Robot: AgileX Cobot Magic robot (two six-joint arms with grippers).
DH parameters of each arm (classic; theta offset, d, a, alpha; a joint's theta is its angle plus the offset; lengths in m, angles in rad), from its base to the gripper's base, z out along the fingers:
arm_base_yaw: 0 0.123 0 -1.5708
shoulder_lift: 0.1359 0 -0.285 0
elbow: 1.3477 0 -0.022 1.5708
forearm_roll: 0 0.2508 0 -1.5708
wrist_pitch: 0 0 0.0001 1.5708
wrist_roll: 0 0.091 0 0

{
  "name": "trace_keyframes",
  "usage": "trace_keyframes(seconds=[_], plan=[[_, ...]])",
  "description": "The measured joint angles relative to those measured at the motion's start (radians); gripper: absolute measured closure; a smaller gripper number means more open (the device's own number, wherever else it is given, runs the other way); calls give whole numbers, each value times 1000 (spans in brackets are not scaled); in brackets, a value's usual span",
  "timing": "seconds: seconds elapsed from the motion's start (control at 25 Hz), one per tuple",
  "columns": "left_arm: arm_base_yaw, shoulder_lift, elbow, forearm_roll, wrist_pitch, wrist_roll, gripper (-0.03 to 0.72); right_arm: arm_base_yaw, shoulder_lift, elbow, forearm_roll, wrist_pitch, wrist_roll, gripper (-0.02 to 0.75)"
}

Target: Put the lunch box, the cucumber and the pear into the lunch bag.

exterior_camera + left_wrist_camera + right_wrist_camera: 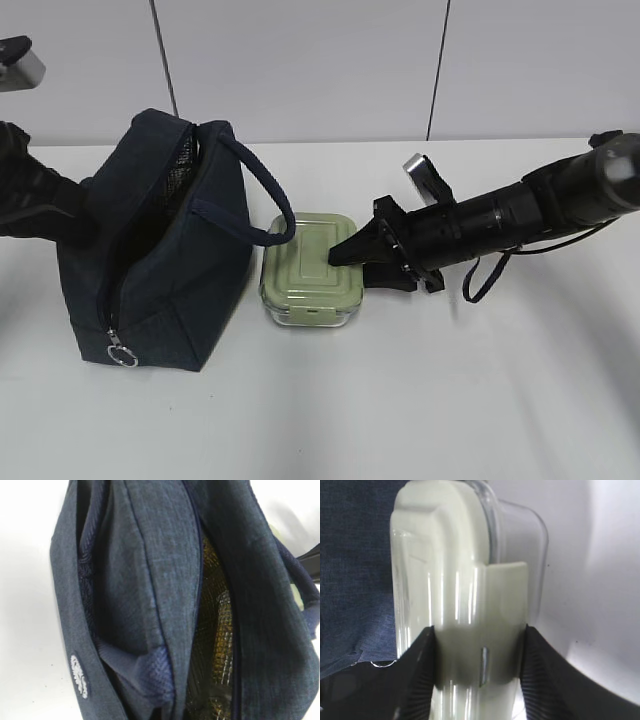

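The lunch box [305,270], clear glass with a sage-green lid, lies on the white table just right of the lunch bag [160,250]. My right gripper [345,262] reaches in from the right and is shut on the lunch box [445,555]. In the right wrist view, both black ribbed fingers [420,670] press against its sides at the lid clip. The navy lunch bag [150,580] stands upright with its zipper open, showing the silvery lining [220,630]. My left arm [40,205] is against the bag's left side. Its fingers are hidden, with bag fabric bunched where the jaws are. The cucumber and pear are out of view.
The bag's padded handle [265,195] arches over towards the lunch box's back corner. The metal ring pull [122,354] hangs at the bag's near bottom corner. White table stretches in front and to the right. A pale wall stands close behind.
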Motion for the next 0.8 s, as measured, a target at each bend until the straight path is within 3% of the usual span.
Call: trace_keyframes(seconds=[0.28, 0.52, 0.68, 0.8], plan=[[0, 0, 0, 1, 2, 0, 704, -57, -44, 6, -68, 25, -1, 394], [0, 0, 0, 1, 3, 0, 704, -87, -245, -42, -82, 29, -3, 397], [0, 0, 0, 1, 3, 0, 704, -39, -336, -176, -82, 45, -3, 397], [0, 0, 0, 1, 3, 0, 704, 45, -342, -281, -82, 23, -3, 400]])
